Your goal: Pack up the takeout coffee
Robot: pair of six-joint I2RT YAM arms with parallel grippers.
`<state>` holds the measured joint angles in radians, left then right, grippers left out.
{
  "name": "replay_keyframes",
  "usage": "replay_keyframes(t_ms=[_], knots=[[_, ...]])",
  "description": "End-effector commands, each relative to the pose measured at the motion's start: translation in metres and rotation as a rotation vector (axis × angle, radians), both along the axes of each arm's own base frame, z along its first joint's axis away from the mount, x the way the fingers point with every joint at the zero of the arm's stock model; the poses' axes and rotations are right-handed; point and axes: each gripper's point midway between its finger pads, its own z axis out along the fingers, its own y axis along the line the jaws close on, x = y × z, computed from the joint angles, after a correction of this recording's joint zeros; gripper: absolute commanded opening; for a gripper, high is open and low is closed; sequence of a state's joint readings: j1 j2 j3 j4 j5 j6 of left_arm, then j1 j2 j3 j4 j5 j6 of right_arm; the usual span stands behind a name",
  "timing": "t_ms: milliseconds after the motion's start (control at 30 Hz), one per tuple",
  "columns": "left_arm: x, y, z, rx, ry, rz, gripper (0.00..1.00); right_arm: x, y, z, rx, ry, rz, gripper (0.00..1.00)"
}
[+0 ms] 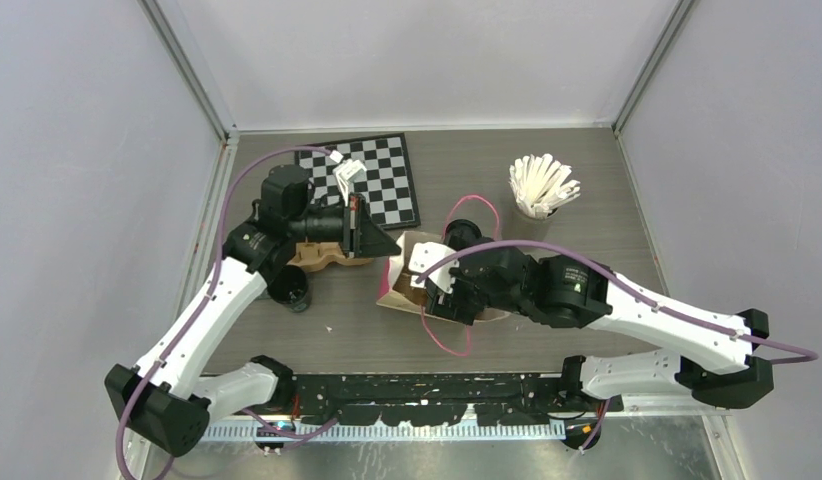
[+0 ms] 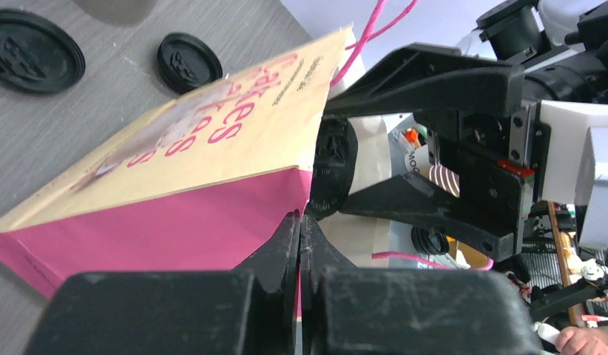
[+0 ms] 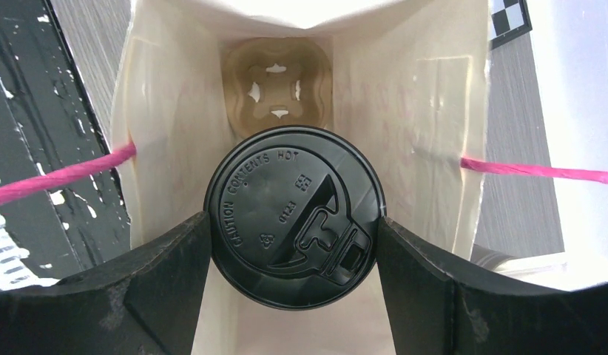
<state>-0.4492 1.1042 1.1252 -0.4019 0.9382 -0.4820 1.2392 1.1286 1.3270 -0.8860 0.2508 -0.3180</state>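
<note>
Right gripper (image 3: 294, 248), one: grasping one lidded cup (image 3: 290, 200) inside one paper bag (image 3: 427, 111). Left gripper (image 2: 300, 233), one: sitting clenched at the bag's corner. Two loose lids (image 2: 31, 48) (image 2: 188, 63) lying on the table (image 2: 86, 129); one open cup (image 1: 290, 289) standing apart.

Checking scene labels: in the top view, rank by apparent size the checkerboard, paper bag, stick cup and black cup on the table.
1. Checkerboard and paper bag: about alike, bag partly hidden, so unranked.
2. Cup of white sticks.
3. Black cup on the table.

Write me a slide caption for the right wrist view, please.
Right gripper holds a lidded black cup in the open paper bag, pulp tray deep inside.
</note>
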Motion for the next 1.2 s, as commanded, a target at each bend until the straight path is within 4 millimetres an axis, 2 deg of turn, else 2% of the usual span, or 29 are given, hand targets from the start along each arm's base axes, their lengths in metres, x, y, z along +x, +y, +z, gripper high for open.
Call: replay_keyframes(t_ms=[0,67,133,267,333,467,567,867,1033,1167], knots=[[-0.009,0.007,0.001,-0.023,-0.030,0.031,0.01,0.007,0.006,0.016,0.072,-0.097,-0.004,0.60],[-0.011,0.011,-0.006,-0.004,-0.004,0.063,0.10,0.006,0.011,0.010,0.070,-0.100,0.006,0.60],[-0.015,0.015,-0.009,0.011,0.027,0.083,0.27,0.004,0.015,0.005,0.061,-0.103,0.011,0.60],[-0.024,0.026,-0.016,0.059,0.082,0.149,0.46,-0.003,0.021,-0.002,0.054,-0.123,0.025,0.60],[-0.030,0.032,-0.019,0.093,0.109,0.164,0.52,-0.011,0.026,-0.005,0.063,-0.125,0.043,0.60],[-0.051,0.042,-0.029,0.157,0.188,0.148,0.55,-0.026,0.036,-0.016,0.071,-0.140,0.087,0.60],[-0.060,0.048,-0.033,0.189,0.193,0.135,0.58,-0.027,0.042,-0.021,0.076,-0.166,0.100,0.60],[-0.071,0.045,-0.034,0.154,0.224,0.091,0.61,-0.023,0.052,-0.033,0.100,-0.232,0.132,0.61],[-0.079,0.040,-0.028,0.089,0.238,0.049,0.69,-0.027,0.054,-0.039,0.113,-0.229,0.166,0.60],[-0.078,0.039,-0.033,0.077,0.254,0.068,0.71,-0.029,0.054,-0.046,0.114,-0.228,0.178,0.61]])
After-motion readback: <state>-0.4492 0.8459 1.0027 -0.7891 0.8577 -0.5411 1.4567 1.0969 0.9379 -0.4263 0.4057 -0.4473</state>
